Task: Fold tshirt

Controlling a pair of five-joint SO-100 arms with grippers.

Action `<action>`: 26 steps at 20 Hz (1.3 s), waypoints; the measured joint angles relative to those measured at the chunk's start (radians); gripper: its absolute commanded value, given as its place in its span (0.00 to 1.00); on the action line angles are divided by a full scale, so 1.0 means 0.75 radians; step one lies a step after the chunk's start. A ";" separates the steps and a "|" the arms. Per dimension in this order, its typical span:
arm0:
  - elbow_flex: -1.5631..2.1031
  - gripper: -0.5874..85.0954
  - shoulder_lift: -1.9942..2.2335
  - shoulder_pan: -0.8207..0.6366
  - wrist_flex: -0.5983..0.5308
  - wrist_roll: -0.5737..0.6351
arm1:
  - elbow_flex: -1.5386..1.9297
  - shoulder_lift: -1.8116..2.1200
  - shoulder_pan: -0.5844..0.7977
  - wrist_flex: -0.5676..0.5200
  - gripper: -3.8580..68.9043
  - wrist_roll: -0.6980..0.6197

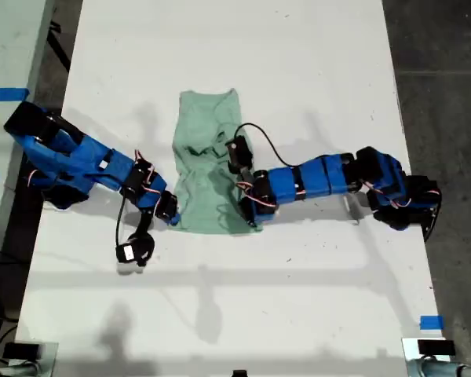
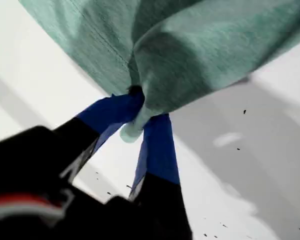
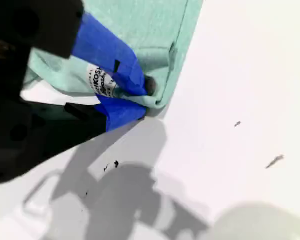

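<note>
The tshirt [image 1: 208, 157] lies near the middle of the white table [image 1: 298, 47]. Its long axis runs from 12 o'clock down to 6 o'clock in the exterior view, and it looks already narrowed into a strip. Everything turns on that axis: both held corners are at the 6 o'clock end and the free end points to 12, so I judge the next fold has to carry the hem straight toward 12.

From the exterior view's left, one blue arm [image 1: 78, 161] comes in from 9 o'clock. It is stretched low and angled down to the shirt's 7 o'clock corner. The other arm [image 1: 314, 179] comes in from 3 o'clock, nearly level, and its tip is at the 5 o'clock corner. Both are equally near the cloth, and the wrist views do not tell me which arm is which.

My first claw [image 2: 137, 117] is pinched on a gathered bunch of the green fabric, which drapes away above the table. My second claw [image 3: 140, 97] is clamped on a hemmed edge of the shirt, low over the table beside bare white surface.
</note>
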 measured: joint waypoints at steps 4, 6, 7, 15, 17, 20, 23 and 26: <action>-0.121 0.01 -0.043 -0.002 0.108 0.092 | -0.059 -0.010 0.002 0.051 0.04 -0.008; -0.207 0.01 -0.106 0.002 0.133 0.106 | -0.072 -0.012 0.002 0.059 0.04 -0.031; -0.266 0.01 -0.143 0.006 0.160 0.108 | -0.074 -0.012 0.002 0.061 0.04 -0.031; -0.595 0.01 -0.172 0.188 0.340 0.025 | -0.074 0.072 -0.133 0.106 0.04 0.018; -0.642 0.01 -0.172 0.241 0.342 -0.014 | -0.074 0.108 -0.174 0.119 0.04 0.029; -0.722 0.01 -0.172 0.286 0.342 -0.035 | -0.074 0.178 -0.194 0.137 0.04 0.033; -0.730 0.01 -0.153 0.247 0.344 0.025 | -0.074 0.231 -0.117 0.127 0.04 -0.070; -0.728 0.01 0.006 0.059 0.411 0.186 | -0.074 0.268 0.063 0.041 0.04 -0.241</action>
